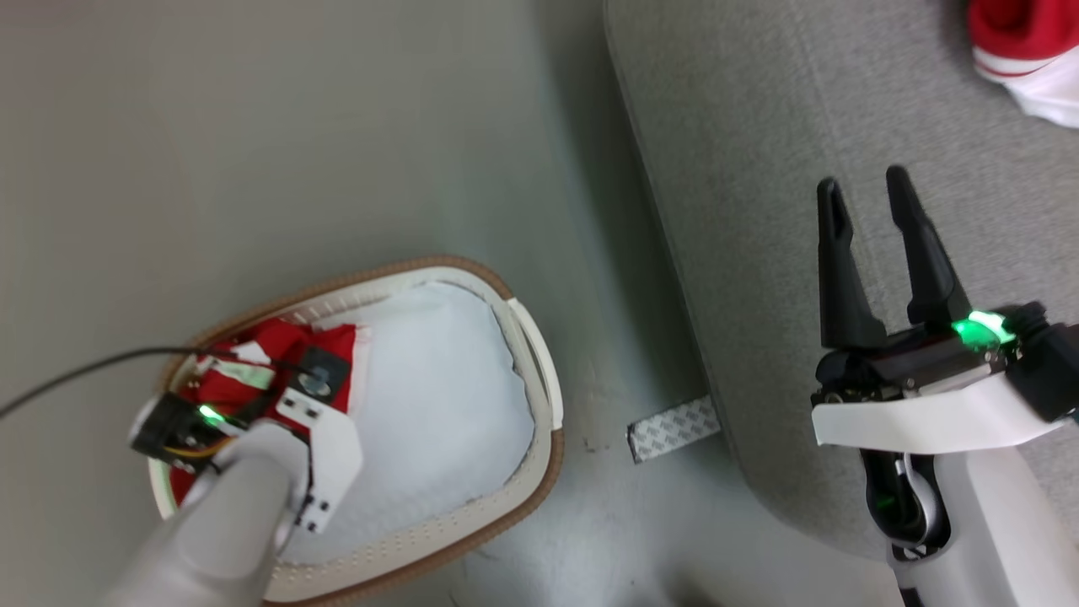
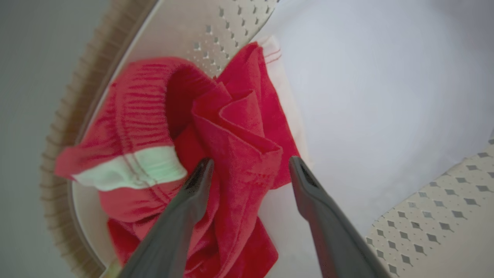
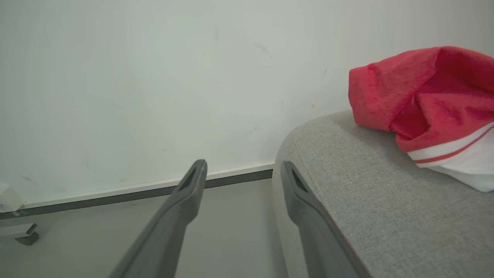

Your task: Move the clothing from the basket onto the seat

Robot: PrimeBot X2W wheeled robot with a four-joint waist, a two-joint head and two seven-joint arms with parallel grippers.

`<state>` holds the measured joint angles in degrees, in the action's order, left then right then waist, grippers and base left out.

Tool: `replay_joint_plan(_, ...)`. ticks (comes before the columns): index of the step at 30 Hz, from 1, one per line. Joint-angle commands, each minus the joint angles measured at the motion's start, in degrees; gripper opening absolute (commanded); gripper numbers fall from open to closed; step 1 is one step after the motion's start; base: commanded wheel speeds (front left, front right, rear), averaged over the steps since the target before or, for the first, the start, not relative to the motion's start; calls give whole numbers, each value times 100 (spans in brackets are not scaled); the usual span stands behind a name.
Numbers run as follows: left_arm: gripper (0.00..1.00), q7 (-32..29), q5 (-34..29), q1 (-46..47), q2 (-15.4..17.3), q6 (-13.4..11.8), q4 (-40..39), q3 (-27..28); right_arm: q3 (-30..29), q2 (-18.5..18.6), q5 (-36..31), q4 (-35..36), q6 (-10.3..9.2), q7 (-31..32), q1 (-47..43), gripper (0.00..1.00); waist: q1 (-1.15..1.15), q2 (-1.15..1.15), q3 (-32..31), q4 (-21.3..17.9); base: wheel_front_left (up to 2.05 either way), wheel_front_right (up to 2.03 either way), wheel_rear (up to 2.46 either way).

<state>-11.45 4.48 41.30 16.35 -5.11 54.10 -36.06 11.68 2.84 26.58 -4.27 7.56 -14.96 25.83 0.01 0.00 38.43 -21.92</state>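
The white basket (image 1: 539, 438) with a tan rim stands on the floor at the lower left. Red clothing (image 1: 228, 388) with white trim is bunched against its left wall. My left arm reaches down into the basket, and its wrist hides the fingers in the head view. In the left wrist view my left gripper (image 2: 251, 166) is open, its fingers on either side of a raised fold of the red clothing (image 2: 239, 127). My right gripper (image 1: 864, 190) hovers open and holds nothing over the grey seat (image 1: 759, 169). Another red and white garment (image 1: 1024, 51) lies on the seat.
A strip of grey floor (image 1: 590, 253) separates the basket from the seat's rounded edge. A patterned tape strip (image 1: 673, 428) lies on the floor by the seat. The right wrist view shows a pale wall with a dark baseboard (image 3: 115, 199) beyond the seat (image 3: 366, 185).
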Motion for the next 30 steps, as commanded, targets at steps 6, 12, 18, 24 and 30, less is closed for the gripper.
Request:
replay_joint_plan(6, 50, 61, -103, 384, 175, -66, 226, -47, 43, -6, 373, 227, -15, -11, 258, 100, -1, 0, 550, -30, 0, 0, 0)
replay_joint_plan(12, 0, 315, -55, 459, 52, -70, 283, -108, 33, -5, 524, 171, -15, -11, 185, 100, -1, 0, 579, -22, 0, 0, 0)
replay_joint_plan(18, 0, 696, 220, 290, -205, -85, 271, -1, -48, -3, 434, 8, -15, -11, -3, 100, -1, 0, 177, 105, 0, 0, 0)
replay_joint_plan(24, 0, 1297, 711, -45, -595, 48, 132, 271, -326, 2, 86, -204, -15, -11, -345, 100, -1, 0, -692, 489, 0, 0, 0)
replay_joint_plan(30, 0, 1714, 1083, -373, -935, 233, -52, 383, -662, 3, -346, -450, -15, -11, -797, 100, -1, 0, -1729, 1030, 0, 0, 0)
